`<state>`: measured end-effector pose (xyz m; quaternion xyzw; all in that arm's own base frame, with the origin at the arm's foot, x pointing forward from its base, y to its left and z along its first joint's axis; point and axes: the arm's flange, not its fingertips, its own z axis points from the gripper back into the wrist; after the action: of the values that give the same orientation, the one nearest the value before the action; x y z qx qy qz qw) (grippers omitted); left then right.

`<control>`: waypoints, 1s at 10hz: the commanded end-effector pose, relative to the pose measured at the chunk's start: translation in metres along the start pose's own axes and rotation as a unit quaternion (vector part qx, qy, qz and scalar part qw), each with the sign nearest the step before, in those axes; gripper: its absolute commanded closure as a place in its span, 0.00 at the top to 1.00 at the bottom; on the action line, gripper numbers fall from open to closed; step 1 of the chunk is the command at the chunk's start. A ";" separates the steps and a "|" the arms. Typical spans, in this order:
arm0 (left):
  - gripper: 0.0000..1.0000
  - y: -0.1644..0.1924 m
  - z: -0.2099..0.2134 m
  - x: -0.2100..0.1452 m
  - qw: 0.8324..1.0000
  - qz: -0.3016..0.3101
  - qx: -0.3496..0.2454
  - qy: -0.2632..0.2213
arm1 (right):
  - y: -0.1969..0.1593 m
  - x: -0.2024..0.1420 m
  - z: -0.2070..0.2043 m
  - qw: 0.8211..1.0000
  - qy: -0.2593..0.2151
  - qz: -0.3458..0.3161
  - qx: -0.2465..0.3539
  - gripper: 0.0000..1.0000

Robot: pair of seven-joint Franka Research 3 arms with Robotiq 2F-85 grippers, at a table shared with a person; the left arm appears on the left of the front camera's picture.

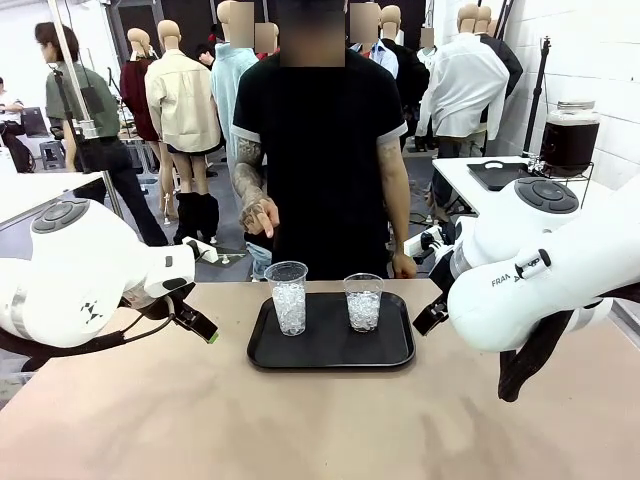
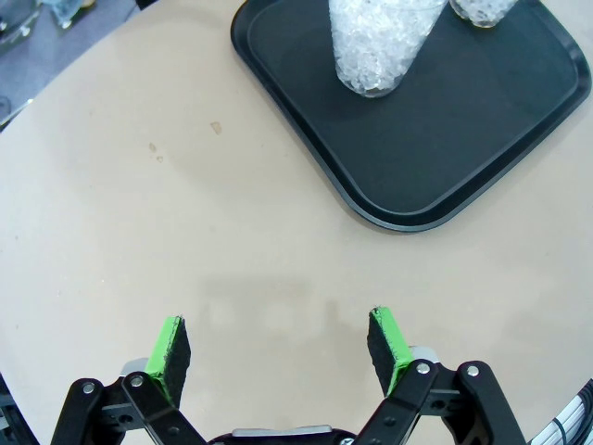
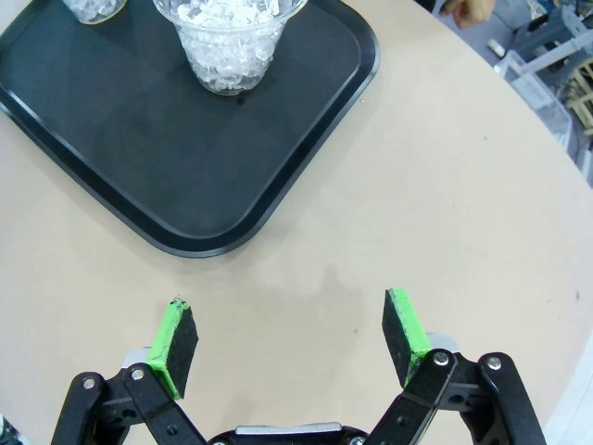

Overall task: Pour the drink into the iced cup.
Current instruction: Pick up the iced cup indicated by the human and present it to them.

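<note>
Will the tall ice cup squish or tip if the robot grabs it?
It probably squishes: the tall cup looks like thin clear plastic. Pushed high it might tip, its base being narrower than its rim. Its ice likely steadies it.

Left arm [image 1: 70, 295] and right arm [image 1: 545, 275]: white rounded shells, dark grey joint caps [image 1: 60, 215]. Left gripper [image 2: 278, 348], right gripper [image 3: 292, 338]: black links, silver screws [image 2: 136, 380], green pads [image 2: 171, 352].

Left wrist view: top edge cutting off upper half of iced cup [image 2: 375, 46], most of second cup [image 2: 482, 9]; tray [image 2: 463, 158] far side running off frame.
</note>
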<state>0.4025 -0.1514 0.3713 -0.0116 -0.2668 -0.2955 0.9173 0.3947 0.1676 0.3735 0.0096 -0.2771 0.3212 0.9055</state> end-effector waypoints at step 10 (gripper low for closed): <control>1.00 0.001 0.000 0.000 1.000 0.001 0.000 0.000 | 0.000 0.000 0.000 1.000 0.000 0.000 0.000 1.00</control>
<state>0.4025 -0.1514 0.3713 -0.0116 -0.2668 -0.2955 0.9173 0.3947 0.1676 0.3735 0.0096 -0.2771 0.3211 0.9055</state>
